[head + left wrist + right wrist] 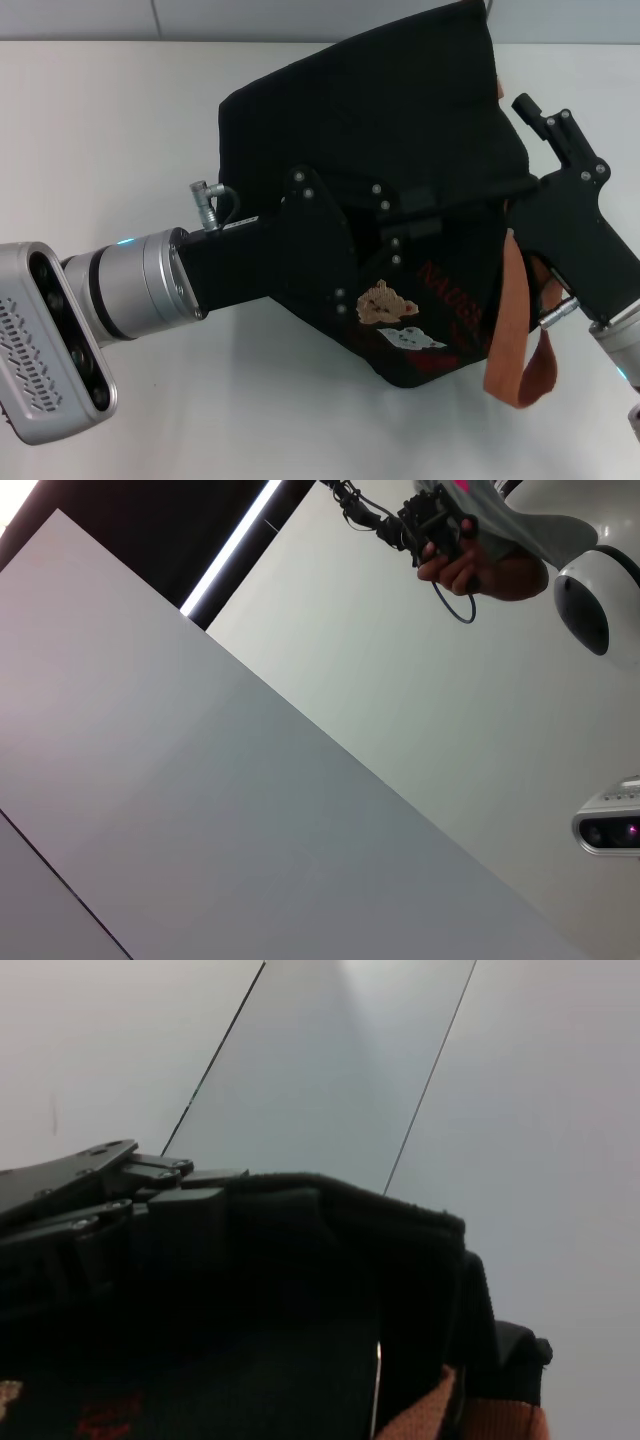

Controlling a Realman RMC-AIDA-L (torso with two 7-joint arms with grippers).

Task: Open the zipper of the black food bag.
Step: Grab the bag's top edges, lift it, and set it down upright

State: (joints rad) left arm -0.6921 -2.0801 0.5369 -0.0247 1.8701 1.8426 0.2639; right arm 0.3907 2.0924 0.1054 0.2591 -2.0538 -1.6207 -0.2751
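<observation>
- Head view: the black food bag (400, 150) sits tipped between both arms. The left gripper (400, 215) reaches across its front and the right gripper (560, 135) flanks its side — the left is nearly closed, the right open. The bag could topple.
- Left wrist view: wall, a ceiling light and a person's hand; zipper unseen.
- Right wrist view: bag fabric and an orange strap (480, 1420) — a snag risk.

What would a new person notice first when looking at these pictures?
The black food bag fills the middle of the white table, held by the left gripper with its bear patch facing the camera. The left gripper reaches in from the left against the bag's front, and the right gripper is at its right edge, beside a hanging orange-brown strap.
</observation>
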